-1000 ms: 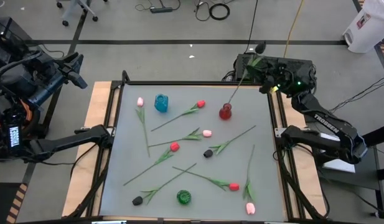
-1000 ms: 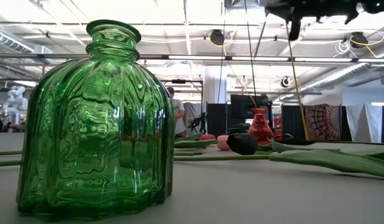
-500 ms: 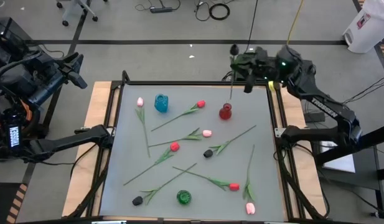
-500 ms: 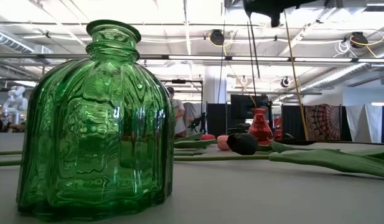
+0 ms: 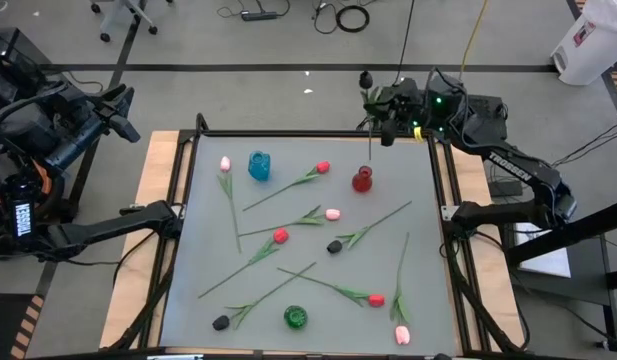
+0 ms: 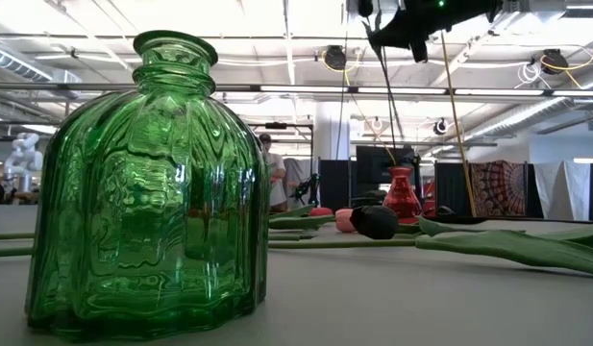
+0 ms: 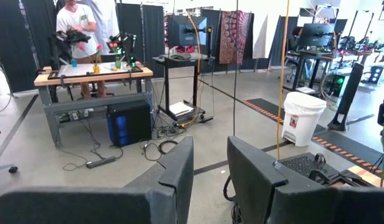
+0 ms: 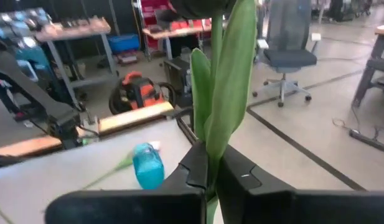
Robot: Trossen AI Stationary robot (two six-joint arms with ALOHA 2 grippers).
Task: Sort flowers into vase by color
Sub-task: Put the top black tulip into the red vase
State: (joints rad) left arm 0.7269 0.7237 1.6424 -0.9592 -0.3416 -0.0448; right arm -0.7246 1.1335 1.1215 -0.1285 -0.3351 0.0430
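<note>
My right gripper (image 5: pixel 383 115) (image 8: pixel 211 171) is high over the table's far edge, shut on a black tulip (image 5: pixel 366 78). The tulip's stem (image 5: pixel 370 145) runs down toward the red vase (image 5: pixel 362 180) (image 6: pixel 403 197). Whether its lower end is inside the mouth, I cannot tell. A blue vase (image 5: pixel 259 165) stands far left and a green vase (image 5: pixel 295 318) (image 6: pixel 147 192) at the near edge. Red, pink and black tulips lie flat between them. My left gripper (image 5: pixel 118 105) (image 7: pixel 210 165) waits open, raised off the table's left side. My right gripper pinches the black tulip's stem where the green leaves wrap it (image 8: pixel 211 149), between its two fingers. The fingers come about level from the table's far right and lie across the stem. The tulip is nearly upright, head above the fingers and long stem hanging below them.
Loose tulips lie across the middle of the table, among them a pink one (image 5: pixel 333 214), a red one (image 5: pixel 280 236) and a black one (image 5: pixel 334 246). More lie near the front edge (image 5: pixel 376 299). Cables and a person show in the room beyond.
My right gripper has moved along the far edge toward the table's left, sunk a little and rolled. The black tulip has swung from slanting to nearly upright. Its head has gone left, while its lower end has stayed by the red vase.
</note>
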